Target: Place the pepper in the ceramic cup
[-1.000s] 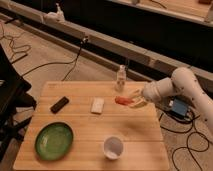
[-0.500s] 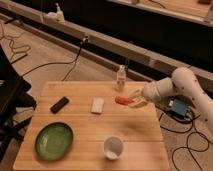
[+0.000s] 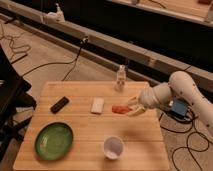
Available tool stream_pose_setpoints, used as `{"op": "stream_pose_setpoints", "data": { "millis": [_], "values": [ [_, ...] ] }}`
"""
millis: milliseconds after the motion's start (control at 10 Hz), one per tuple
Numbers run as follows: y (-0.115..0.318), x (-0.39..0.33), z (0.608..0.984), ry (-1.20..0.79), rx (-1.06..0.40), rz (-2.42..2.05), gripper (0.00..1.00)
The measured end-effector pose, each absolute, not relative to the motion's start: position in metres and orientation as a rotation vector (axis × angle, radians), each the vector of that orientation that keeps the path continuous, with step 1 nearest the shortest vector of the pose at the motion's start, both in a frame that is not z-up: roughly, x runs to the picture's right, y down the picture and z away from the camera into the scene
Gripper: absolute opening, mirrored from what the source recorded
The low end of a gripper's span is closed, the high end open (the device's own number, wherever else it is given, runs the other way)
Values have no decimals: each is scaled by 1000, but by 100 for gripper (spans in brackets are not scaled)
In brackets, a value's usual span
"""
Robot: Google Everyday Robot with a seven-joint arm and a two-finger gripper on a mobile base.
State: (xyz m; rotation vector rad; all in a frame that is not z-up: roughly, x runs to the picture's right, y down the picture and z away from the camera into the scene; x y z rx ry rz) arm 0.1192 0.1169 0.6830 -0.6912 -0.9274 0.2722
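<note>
Little has shifted since the earlier frames: the gripper and the pepper have eased slightly toward 7 o'clock, nearer the table's middle, and nothing else has moved. The arm reaches in from 3 o'clock, and the pincer appears to pinch the pepper by its right end, with the tapered body pointing toward 9 o'clock over the wooden table. The ceramic cup stands upright at about 6 o'clock from the pepper, well apart from it and near the table's front edge. The green plate lies at 9 o'clock from the cup. To do the carry well, the gripper should travel toward 6 o'clock at a height above the rim. It should centre the pepper over the opening, tilt the free tip downward, and release only once that tip is inside the rim.
</note>
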Motion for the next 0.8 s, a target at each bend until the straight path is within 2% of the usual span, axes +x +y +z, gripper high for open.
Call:
{"op": "stream_pose_setpoints", "data": {
  "millis": [400,800],
  "values": [
    [165,94,638,-1051,-816,259,0],
    [216,77,617,-1130,-916,273,0]
  ]
}}
